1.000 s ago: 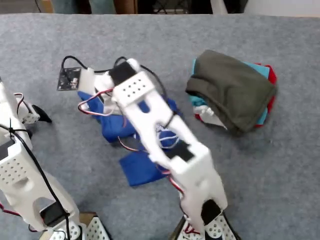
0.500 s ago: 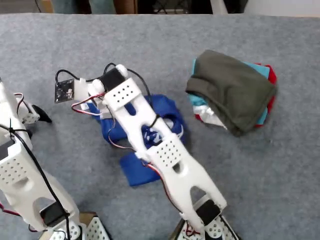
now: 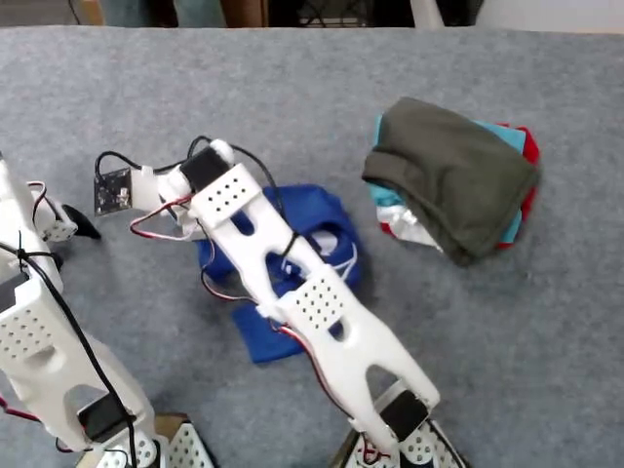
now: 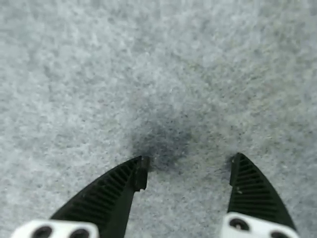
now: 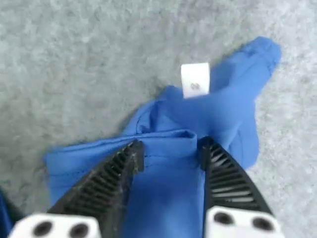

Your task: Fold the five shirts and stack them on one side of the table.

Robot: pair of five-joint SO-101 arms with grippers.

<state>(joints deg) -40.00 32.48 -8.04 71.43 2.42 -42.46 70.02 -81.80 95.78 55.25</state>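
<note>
- Grey felt covers the table [image 3: 546, 322] from edge to edge, with nothing on it besides the shirts and the two arms.
- One blue shirt [image 3: 317, 210] lies crumpled near the middle, partly under the right arm [image 3: 292, 283], which stretches across it.
- On the far right side sits a stack [image 3: 453, 175] of folded shirts: an olive shirt [image 3: 439, 161] on top, with teal, red and white edges showing beneath it.
- The right gripper [image 5: 170, 148] hangs low over a bunched edge of the blue shirt, fingers spread apart with a fold of cloth between them but not pinched. A white label [image 5: 194, 79] sits just beyond the tips.
- The left gripper [image 4: 188, 166] is also spread wide, holding nothing, over bare felt at the left edge of the table and well apart from the shirt.
- By my reading four shirts are done and this is the last, not yet laid flat.
- Risks from here:
  - Closing on this bunched edge may catch several layers, so that lifting drags a lump instead of opening the shirt.
  - The tips may bite into the felt if they go too low.
  - With the arm lying over the cloth, a pull could snag the shirt on its loose wires.
  - A one-sided grip would leave the other sleeve trailing, which would make for a crooked fold.
</note>
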